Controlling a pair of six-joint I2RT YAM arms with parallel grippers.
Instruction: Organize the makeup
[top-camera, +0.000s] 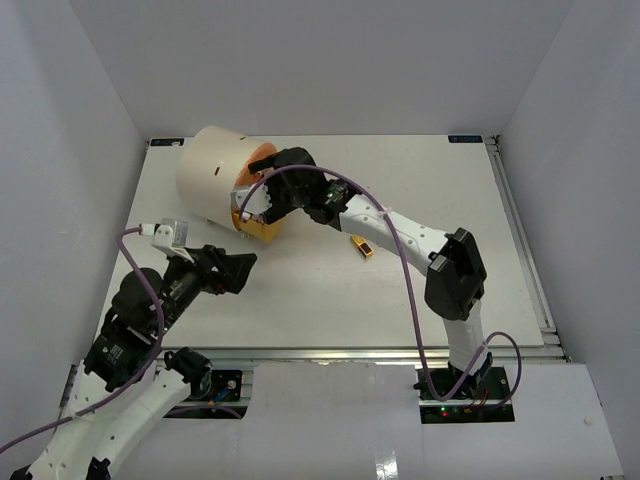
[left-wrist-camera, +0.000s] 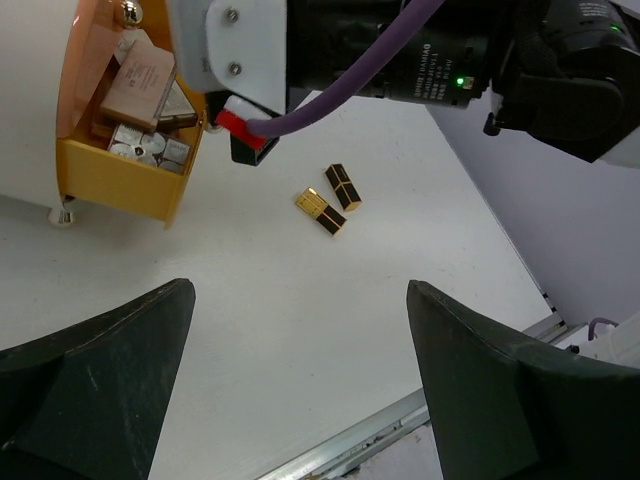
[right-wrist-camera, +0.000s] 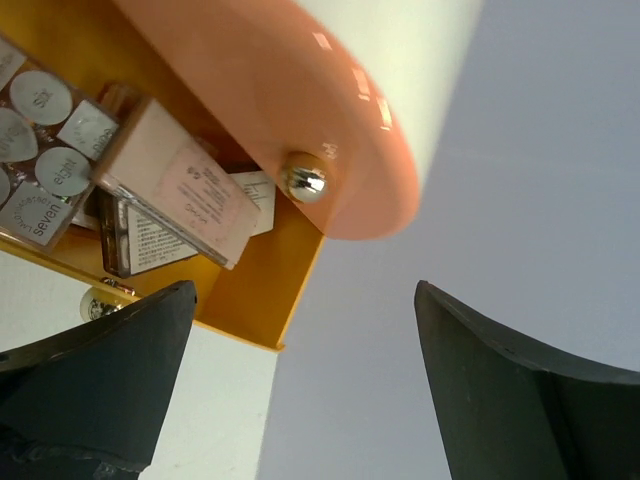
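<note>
Up close on the open yellow drawer (right-wrist-camera: 282, 290) — pinkish palette (right-wrist-camera: 180, 180) lies tilted on top, grey palette (right-wrist-camera: 45, 150) at left, silver knob (right-wrist-camera: 305, 178) just beside; right gripper (right-wrist-camera: 302, 300) gapes wide below.

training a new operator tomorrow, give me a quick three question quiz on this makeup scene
1. True or false: the lipsticks lie inside the open drawer.
2. The right gripper is: A) shut on a lipstick, B) open, near the drawer's knob, C) shut on the knob.
3. What does the left gripper hold?

Key:
1. False, they lie on the table.
2. B.
3. Nothing; it is open above the table.
</note>
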